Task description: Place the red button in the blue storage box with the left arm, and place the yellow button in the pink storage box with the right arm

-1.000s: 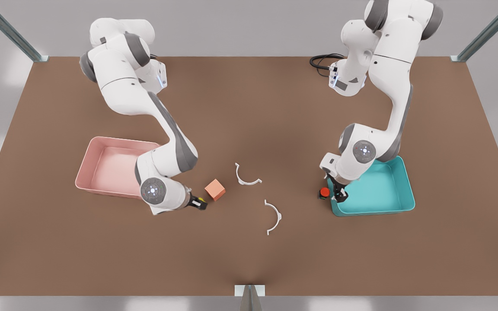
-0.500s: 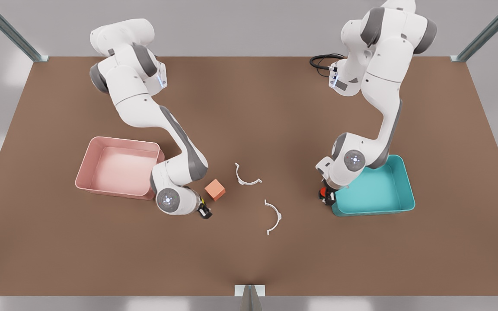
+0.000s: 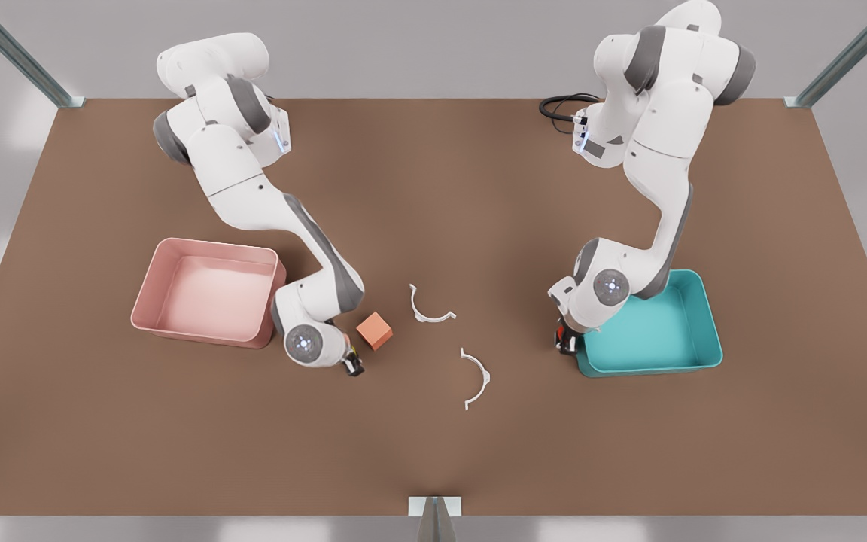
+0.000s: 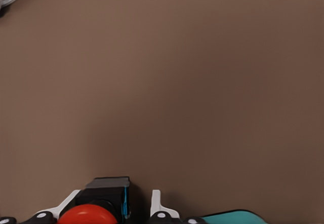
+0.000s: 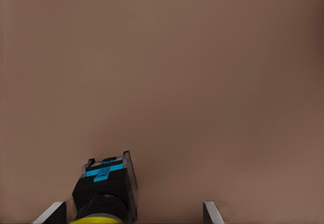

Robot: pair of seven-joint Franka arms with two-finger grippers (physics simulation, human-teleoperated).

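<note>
Left gripper [image 3: 567,345]: in the front view it sits low at the centre right of the frame, against the outer near corner of the teal-blue rectangular plastic storage box [image 3: 693,357]. The left wrist view adds detail: its two fingers [image 4: 158,208] stand on either side of the tiny red-capped push button on a black base [image 4: 93,211], with a gap visible on one side, so the jaws are parted and no firm grasp can be confirmed. The red button rests on the brown table [image 3: 433,452] just outside the blue box, whose corner shows at the lower right of the left wrist view.

Right gripper [image 3: 351,366]: in the front view it sits at the lower centre left, just beside the orange-pink cube [image 3: 374,330] and near the pale pink rectangular plastic storage box [image 3: 177,260]. In the right wrist view its fingertips [image 5: 210,213] are widely spread, with the tiny yellow-capped push button on a black base [image 5: 104,196] close to one finger and clear of the other. The yellow button is on the table, outside the pink box.

Two white curved clips [image 3: 427,307] lie at the frame's centre, between the arms.
</note>
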